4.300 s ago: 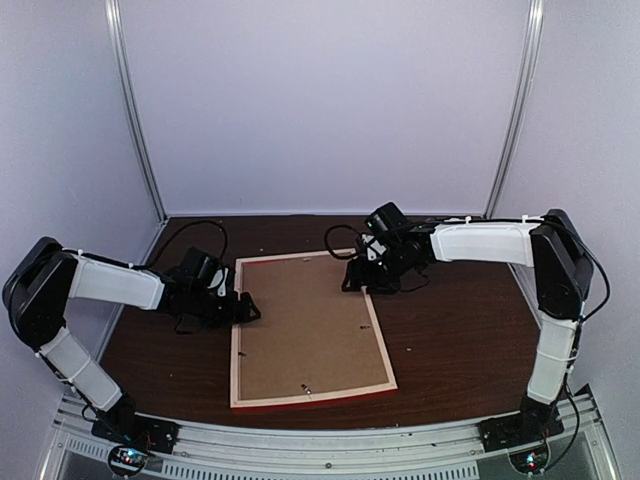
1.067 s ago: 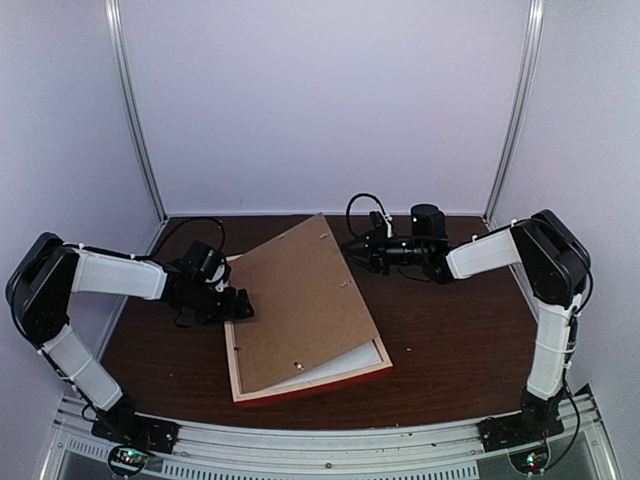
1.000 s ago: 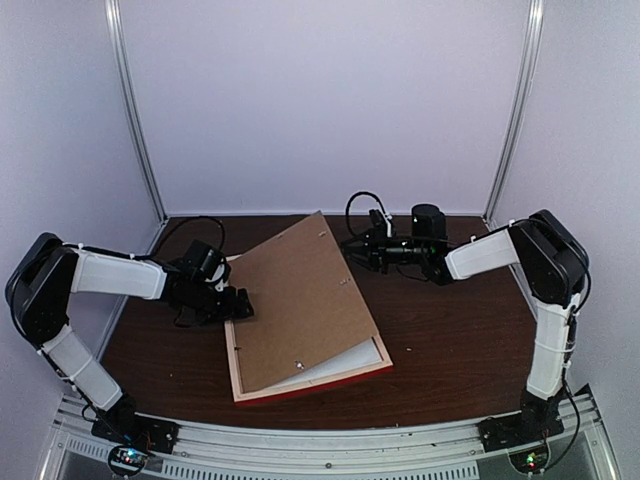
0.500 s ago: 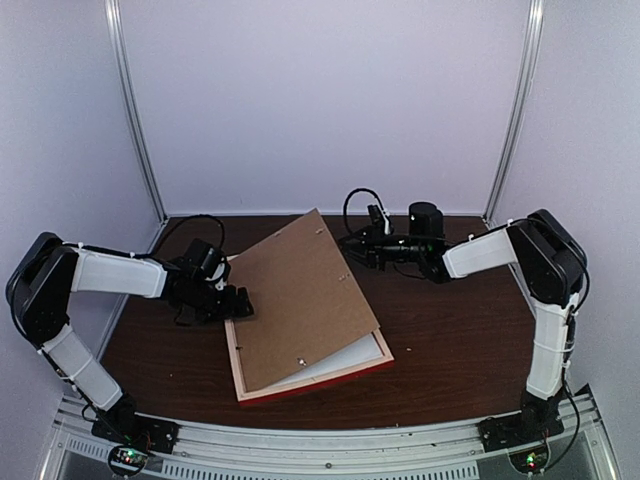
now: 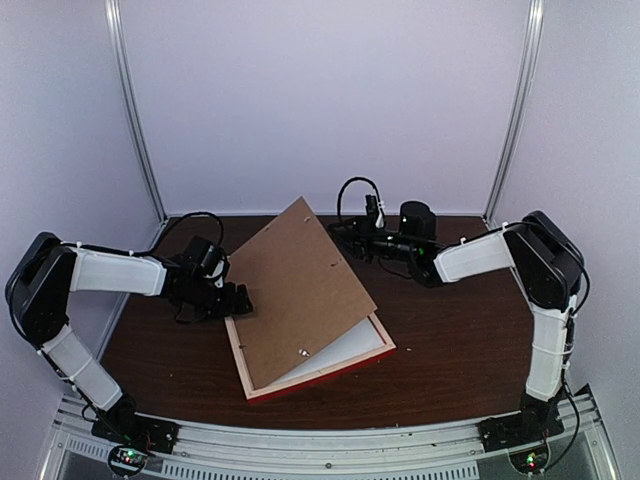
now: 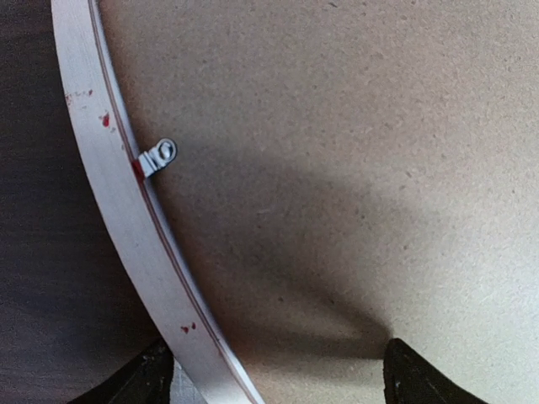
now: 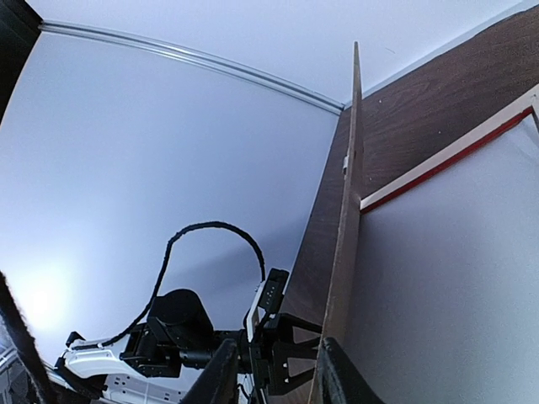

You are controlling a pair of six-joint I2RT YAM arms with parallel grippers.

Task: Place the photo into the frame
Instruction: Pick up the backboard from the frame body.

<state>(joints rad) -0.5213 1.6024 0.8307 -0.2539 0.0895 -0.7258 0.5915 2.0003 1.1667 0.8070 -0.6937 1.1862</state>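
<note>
1. The photo does not show up for me in any view. A brown board (image 5: 295,290) covers most of the frame's opening. Under its raised side a white sheet (image 5: 352,343) shows, and I cannot tell what that sheet is.
2. The left wrist view crops all of the gripper but two dark tips at its bottom edge. From overhead, the grip on the far side is small and dark and hard to read.
3. The frame (image 5: 310,375) lies back-up in the middle of the worktop (image 5: 450,330), turned slightly askew. Its rails are pale bare wood, with a thin red line along the near edge and a few red flecks on the left rail.
4. A small metal tab (image 6: 160,156) sits on the left rail, reaching onto the board's edge.
5. The board is tilted, with its left edge down on the frame and its far right edge up in the air.
6. The left fingers (image 6: 152,379) are spread wide and hold nothing. One tip is over the worktop just outside the left rail, the other over the board.
7. The right fingers (image 7: 221,374) are part open around the board's raised far edge, and the wrist view shows it edge-on between them. They are well above the frame, not touching it.
</note>
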